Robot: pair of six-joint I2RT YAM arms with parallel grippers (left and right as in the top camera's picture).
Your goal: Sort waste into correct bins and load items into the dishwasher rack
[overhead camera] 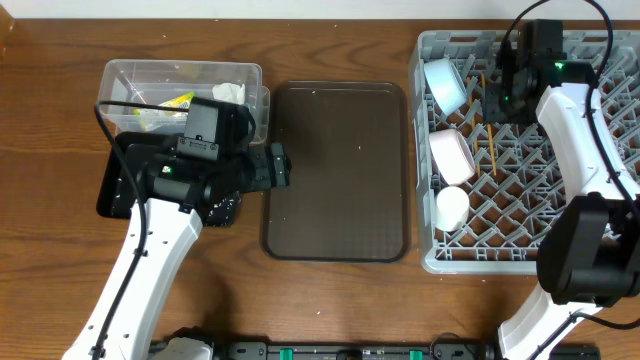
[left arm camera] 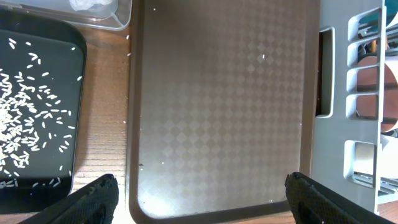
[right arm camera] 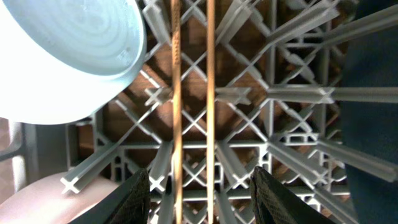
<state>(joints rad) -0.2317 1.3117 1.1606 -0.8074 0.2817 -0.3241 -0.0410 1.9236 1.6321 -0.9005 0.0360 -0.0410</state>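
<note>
Wooden chopsticks [right arm camera: 176, 93], bowls [overhead camera: 443, 82] and cup [overhead camera: 451, 207] sit in the rack [overhead camera: 480, 265], rice [left arm camera: 25, 124] and tissue [overhead camera: 228, 92] binned left of it; left claw [left arm camera: 202, 186] gapes wide, right claw [right arm camera: 200, 180] half open, so seemingly nearly done.

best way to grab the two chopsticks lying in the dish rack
Grip the chopsticks mid-length from straight above, the right gripper closing across both: they lie parallel and close together on the rack lattice, with open gaps either side.

brown serving tray [left arm camera: 224, 106] centre, rice grains [left arm camera: 12, 118] on black tray [left arm camera: 59, 34] left, grey rack [left arm camera: 329, 155] right
</note>
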